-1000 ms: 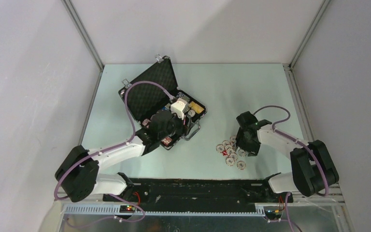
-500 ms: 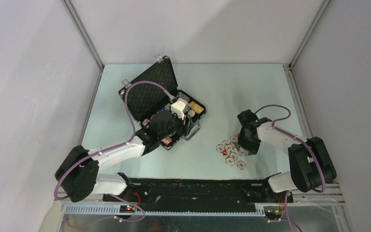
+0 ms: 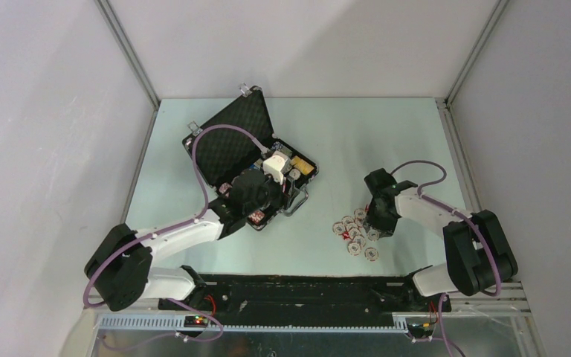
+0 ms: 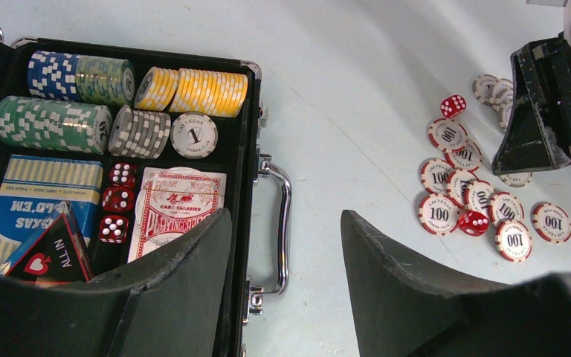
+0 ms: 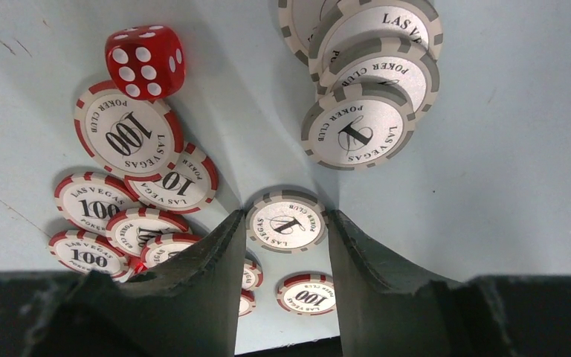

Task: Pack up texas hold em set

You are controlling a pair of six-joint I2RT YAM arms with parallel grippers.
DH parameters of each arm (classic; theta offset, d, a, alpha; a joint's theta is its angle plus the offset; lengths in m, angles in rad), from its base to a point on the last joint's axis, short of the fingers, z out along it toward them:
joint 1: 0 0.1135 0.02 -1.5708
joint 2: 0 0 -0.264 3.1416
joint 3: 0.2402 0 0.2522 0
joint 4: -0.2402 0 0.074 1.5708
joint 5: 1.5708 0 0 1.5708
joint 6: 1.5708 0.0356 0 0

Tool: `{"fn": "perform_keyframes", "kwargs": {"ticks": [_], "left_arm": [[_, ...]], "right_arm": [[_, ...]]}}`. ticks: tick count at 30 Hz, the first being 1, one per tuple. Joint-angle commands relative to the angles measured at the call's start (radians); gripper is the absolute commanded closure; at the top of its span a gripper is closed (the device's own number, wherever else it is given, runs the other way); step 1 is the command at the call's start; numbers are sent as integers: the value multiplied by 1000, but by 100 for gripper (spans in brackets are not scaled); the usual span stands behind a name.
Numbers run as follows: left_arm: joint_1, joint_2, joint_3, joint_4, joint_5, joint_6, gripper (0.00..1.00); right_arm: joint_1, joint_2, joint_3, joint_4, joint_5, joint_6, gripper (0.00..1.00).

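My left hand (image 4: 284, 219) is wide and empty, hanging over the near edge of the open black case (image 4: 245, 149), with the silver handle (image 4: 288, 223) right under the gap between its fingers. Off that hand's left finger the case tray holds rows of blue (image 4: 52, 74), green (image 4: 44, 123), yellow (image 4: 201, 91) and grey chips (image 4: 141, 132), three red dice (image 4: 119, 199), a card deck (image 4: 178, 204), a blue box (image 4: 33, 208) and an ALL IN marker (image 4: 48, 253). The case lid stands up at the far side. My right hand (image 5: 284, 217) is down at the desk (image 3: 342, 141), well apart from the case, fingers narrow on either side of one grey 1 chip (image 5: 285, 227). They sit at its edges, but I cannot tell if they pinch it. Left of this hand lies a cluster of red 100 chips (image 5: 126, 137), overlapping, with a red die (image 5: 145, 50) just beyond them. Ahead and right of it are more grey 1 chips (image 5: 364, 111), overlapped in a short fan. A second die (image 4: 473, 223) lies among the red chips
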Motion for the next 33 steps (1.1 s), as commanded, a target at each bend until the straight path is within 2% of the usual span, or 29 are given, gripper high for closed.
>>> {"fn": "perform_keyframes", "kwargs": {"ticks": [1, 11, 19, 24, 30, 33], "left_arm": [[3, -25, 23, 14, 10, 3, 38], [0, -4, 20, 51, 109, -13, 37], [-15, 29, 19, 115, 213, -79, 38], [-98, 90, -25, 363, 289, -287, 39], [-215, 187, -64, 686, 267, -599, 41], [-252, 239, -50, 774, 238, -667, 45]], "right_arm": [[-9, 8, -32, 39, -18, 8, 65], [-32, -140, 6, -63, -9, 7, 65], [-50, -202, 19, -67, -64, 7, 65], [-57, -277, 48, -55, -135, 29, 65], [-61, -369, 67, -40, -223, 83, 66], [-60, -414, 67, -32, -253, 119, 66]]}}
